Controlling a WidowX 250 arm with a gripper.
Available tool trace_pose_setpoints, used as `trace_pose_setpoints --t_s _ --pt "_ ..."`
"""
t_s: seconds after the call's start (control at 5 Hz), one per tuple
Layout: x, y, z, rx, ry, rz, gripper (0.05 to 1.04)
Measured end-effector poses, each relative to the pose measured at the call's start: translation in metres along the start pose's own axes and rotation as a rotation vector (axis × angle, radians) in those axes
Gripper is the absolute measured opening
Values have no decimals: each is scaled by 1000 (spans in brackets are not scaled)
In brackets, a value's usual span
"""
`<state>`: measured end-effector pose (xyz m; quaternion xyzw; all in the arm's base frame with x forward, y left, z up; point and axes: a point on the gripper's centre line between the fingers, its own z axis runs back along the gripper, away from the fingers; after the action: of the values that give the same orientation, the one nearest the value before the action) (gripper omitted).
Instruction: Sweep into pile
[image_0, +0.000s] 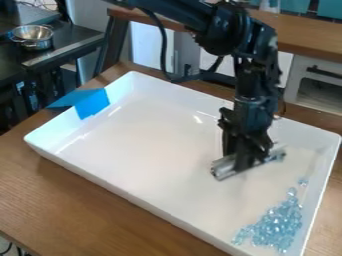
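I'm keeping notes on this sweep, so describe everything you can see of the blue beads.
The beads are small, shiny, see-through and pale blue, like glass. Most lie in a loose heap in the near right corner of the white tray, a few trailing along its right side. A few more seem to sit by the silvery bar's right end.

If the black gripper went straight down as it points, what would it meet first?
Most likely the white tray's floor, the silvery bar in the gripper touching first; any gap between is unclear.
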<state>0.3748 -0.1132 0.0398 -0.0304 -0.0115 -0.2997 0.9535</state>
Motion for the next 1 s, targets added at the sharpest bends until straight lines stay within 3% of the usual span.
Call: trace_pose_setpoints --t_s 0.6,1.0 --pt "-14 -52 -1 -76 44 -74 366" --pt "-25 -59 7 -125 60 -68 366"
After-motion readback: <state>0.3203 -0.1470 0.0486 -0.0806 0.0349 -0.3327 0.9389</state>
